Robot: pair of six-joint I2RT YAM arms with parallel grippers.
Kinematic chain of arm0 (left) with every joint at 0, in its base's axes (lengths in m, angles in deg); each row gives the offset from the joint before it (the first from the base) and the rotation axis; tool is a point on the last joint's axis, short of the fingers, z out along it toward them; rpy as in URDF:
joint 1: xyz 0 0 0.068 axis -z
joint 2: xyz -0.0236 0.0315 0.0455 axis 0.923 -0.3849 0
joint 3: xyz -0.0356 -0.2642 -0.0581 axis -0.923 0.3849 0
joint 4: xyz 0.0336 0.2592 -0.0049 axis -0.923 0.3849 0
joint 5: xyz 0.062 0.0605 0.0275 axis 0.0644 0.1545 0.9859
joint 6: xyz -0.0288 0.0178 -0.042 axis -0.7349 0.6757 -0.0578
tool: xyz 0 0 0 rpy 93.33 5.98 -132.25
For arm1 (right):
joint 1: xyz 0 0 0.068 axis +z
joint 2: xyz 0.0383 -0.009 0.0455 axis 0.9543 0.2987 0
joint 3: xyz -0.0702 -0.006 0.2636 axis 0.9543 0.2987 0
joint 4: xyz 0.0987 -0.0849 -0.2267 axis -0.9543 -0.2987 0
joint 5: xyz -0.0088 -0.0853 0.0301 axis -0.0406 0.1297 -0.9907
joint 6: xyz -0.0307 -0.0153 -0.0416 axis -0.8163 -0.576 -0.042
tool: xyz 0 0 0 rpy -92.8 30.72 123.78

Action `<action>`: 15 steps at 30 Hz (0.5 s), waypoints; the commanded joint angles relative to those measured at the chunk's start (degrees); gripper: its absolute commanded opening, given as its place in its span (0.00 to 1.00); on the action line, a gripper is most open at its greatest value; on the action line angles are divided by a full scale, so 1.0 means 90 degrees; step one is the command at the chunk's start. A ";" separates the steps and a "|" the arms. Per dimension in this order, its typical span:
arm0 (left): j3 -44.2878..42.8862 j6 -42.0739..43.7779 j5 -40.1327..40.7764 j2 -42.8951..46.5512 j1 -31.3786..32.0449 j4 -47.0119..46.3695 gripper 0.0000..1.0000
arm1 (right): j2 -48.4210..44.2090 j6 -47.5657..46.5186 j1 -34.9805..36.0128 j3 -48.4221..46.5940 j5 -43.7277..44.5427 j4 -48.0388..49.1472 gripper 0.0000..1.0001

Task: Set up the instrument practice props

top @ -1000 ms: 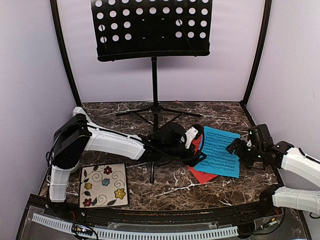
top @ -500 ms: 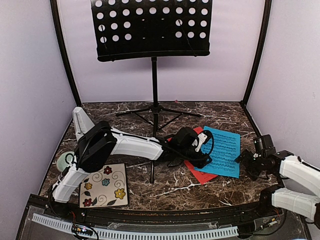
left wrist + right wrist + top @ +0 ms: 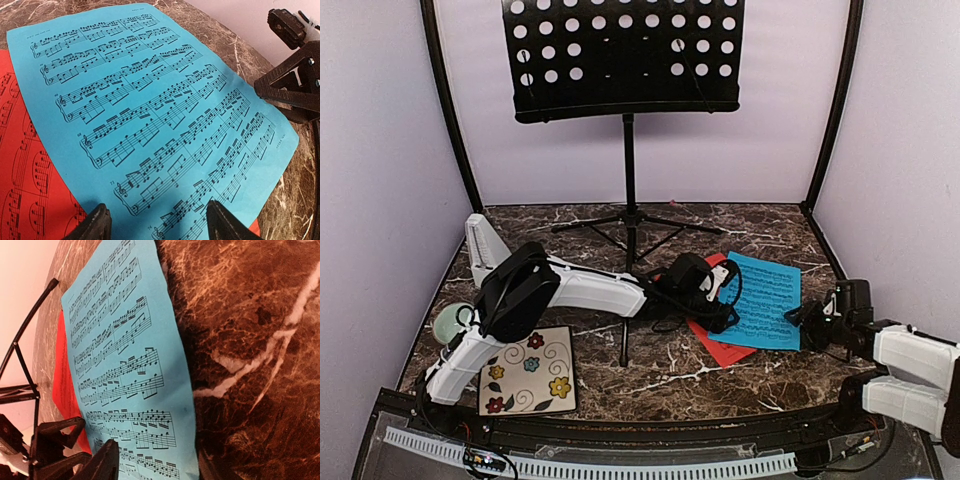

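The music stand (image 3: 625, 60) is left bare at the back of the desk (image 3: 670, 375), and the blue sheet (image 3: 150, 115) is laid flat over the red sheet (image 3: 25, 190). Pickup is judged in hand: an edge must be raised (thin paper, hard desk). The left tool (image 3: 160, 227) is spread over the blue sheet and the right tool (image 3: 150, 465) at its edge, both empty. A second earlier the right tool was set farther in.

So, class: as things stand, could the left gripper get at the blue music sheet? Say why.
Probably yes. The left gripper hangs just over the blue sheet, fingers apart, nothing between. The sheet lies flat, partly on the red sheet, so pinching could be awkward.
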 commanded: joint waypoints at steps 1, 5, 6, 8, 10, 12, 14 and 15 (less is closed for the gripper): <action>-0.0053 -0.0114 -0.0164 -0.0063 -0.0024 0.0093 0.67 | -0.0407 -0.0063 -0.0145 0.0074 -0.0281 0.0235 0.47; -0.0011 -0.0128 -0.0193 -0.0050 -0.0044 0.0058 0.67 | -0.0627 -0.0019 -0.0174 0.0055 -0.0317 0.0316 0.37; -0.0005 -0.0121 -0.0194 -0.0048 -0.0044 0.0058 0.66 | -0.0618 -0.0047 -0.0183 0.0033 -0.0298 0.0305 0.32; 0.0058 -0.0098 -0.0219 0.0004 -0.0044 -0.0048 0.66 | -0.0550 -0.0225 -0.0178 -0.0081 -0.0243 0.0150 0.22; 0.0227 -0.0068 -0.0248 0.0160 -0.0044 -0.0271 0.67 | -0.0466 -0.0474 -0.0181 -0.0276 -0.0155 -0.0115 0.10; 0.0410 0.0002 -0.0269 0.0424 -0.0044 -0.0472 0.68 | -0.0401 -0.0808 -0.0176 -0.0530 -0.0101 -0.0399 0.00; 0.0583 0.0131 -0.0272 0.0696 -0.0044 -0.0622 0.71 | -0.0377 -0.1193 -0.0183 -0.0921 -0.0014 -0.0805 0.00; 0.0683 0.0202 -0.0251 0.0866 -0.0044 -0.0652 0.72 | -0.0393 -0.1409 -0.0184 -0.1112 -0.0004 -0.1016 0.00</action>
